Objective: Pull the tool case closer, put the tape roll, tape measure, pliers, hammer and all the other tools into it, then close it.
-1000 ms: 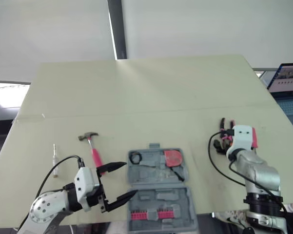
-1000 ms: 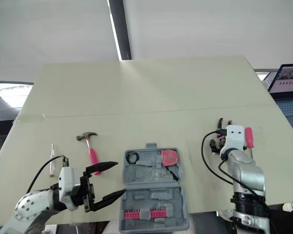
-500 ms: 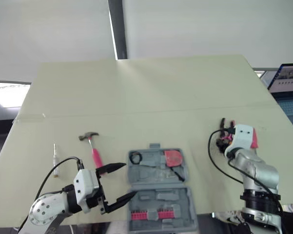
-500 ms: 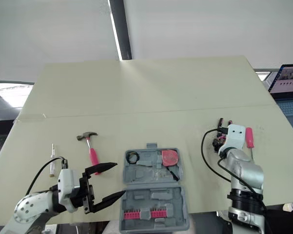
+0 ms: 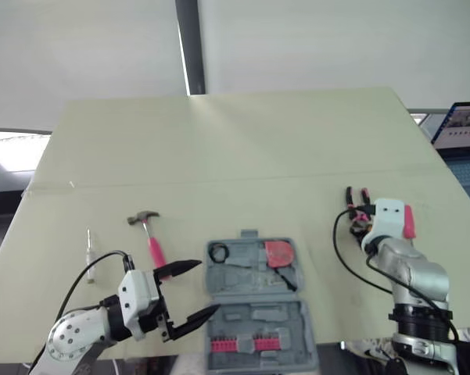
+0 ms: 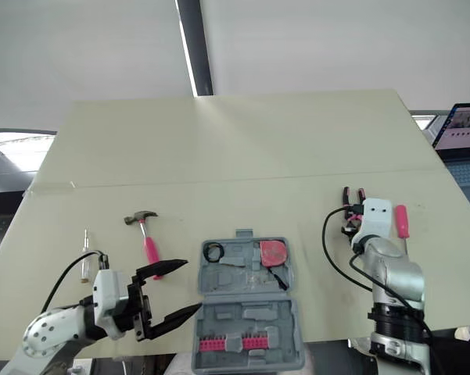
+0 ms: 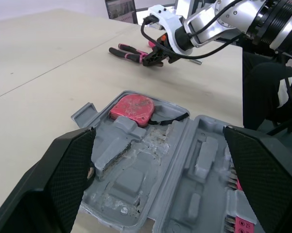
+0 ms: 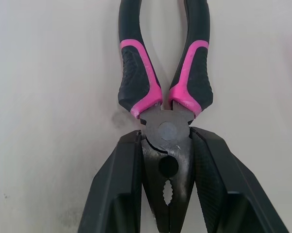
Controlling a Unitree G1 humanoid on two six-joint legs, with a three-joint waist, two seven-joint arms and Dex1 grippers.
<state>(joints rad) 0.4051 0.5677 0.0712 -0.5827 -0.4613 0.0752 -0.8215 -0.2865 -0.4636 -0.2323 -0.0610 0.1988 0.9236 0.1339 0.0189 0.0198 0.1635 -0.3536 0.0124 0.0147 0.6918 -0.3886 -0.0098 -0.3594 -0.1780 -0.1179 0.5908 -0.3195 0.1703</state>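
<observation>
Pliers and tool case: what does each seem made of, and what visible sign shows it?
The pliers: head looks like dark matte metal, with a pivot rivet; handles seem rubbery or plastic sleeves, black and pink, with dimpled patches. The tool case: probably moulded grey plastic, matte, with shaped recesses.

The pliers (image 8: pixel 167 128) have black-and-pink handles, the tool case (image 5: pixel 242 283) is grey, the hammer (image 5: pixel 152 244) handle pink.

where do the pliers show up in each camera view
Left eye view: pliers at right, handles pointing away from the robot.
Right eye view: pliers in the same place.
Left wrist view: pliers beyond the open tool case, at the right gripper.
Right wrist view: pliers at centre, head between the fingers.
Shared landmark: right gripper, shut on the pliers' head.
</observation>
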